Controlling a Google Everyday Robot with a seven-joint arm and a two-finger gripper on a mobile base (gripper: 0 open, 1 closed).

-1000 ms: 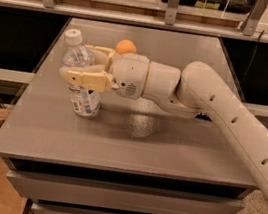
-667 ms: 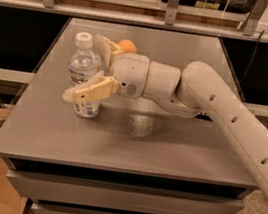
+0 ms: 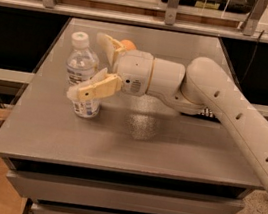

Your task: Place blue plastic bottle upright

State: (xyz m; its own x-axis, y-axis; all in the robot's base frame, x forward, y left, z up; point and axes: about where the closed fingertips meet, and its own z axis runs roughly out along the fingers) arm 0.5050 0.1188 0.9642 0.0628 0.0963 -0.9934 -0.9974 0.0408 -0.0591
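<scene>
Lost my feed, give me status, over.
Gripper open, one finger in front of the bottle, one behind. Bottle upright on table, cap up. Ball behind gripper, not in the way.

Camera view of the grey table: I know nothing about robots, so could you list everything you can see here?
table: one, grey, fills the middle of the view.
drawers: at least two, grey, under the tabletop.
blue plastic bottle: one, clear bluish with a white cap, standing upright near the table's left edge.
orange ball: one, orange, towards the back of the table, partly hidden behind the gripper.
dark flat thing: one, black, on the table, mostly hidden under the arm.
arm: one, white, reaching in from the right.
gripper: one, cream fingers, open, one finger on each side of the bottle.
</scene>
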